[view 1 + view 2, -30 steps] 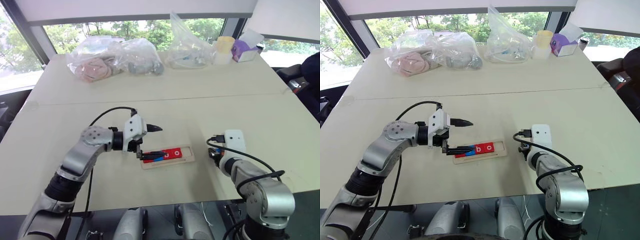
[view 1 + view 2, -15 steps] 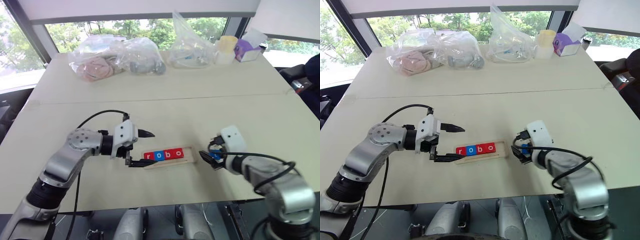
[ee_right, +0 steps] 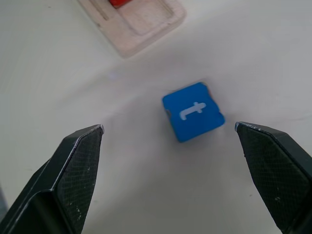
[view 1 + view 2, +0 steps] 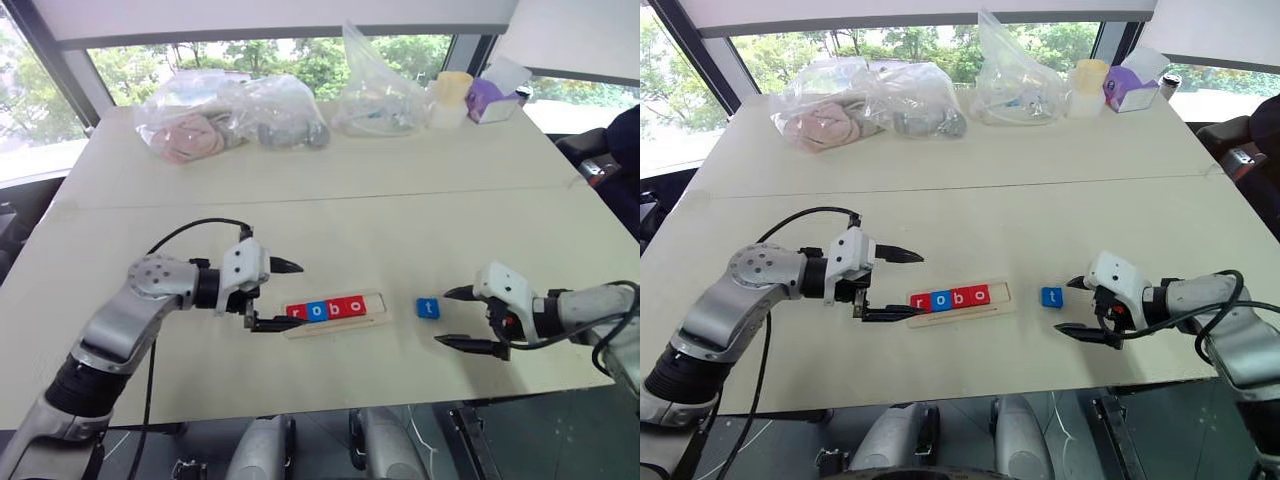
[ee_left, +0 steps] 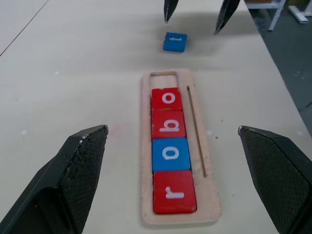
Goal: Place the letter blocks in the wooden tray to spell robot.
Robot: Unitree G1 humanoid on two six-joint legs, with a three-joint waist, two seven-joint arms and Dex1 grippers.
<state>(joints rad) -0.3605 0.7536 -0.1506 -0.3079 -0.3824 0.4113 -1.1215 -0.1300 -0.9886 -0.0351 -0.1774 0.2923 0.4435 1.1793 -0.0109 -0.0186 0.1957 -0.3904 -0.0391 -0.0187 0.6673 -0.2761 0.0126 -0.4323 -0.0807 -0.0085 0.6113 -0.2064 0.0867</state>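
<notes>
Released since a second ago, blue t block (image 4: 428, 308) lies on table just beyond wide-open, empty right gripper (image 4: 455, 318).

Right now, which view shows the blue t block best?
The right wrist view: the blue t block lies large between the open fingers, letter readable. The left wrist view shows it small beyond the wooden tray; the eye views show it beside the tray's empty end.
</notes>
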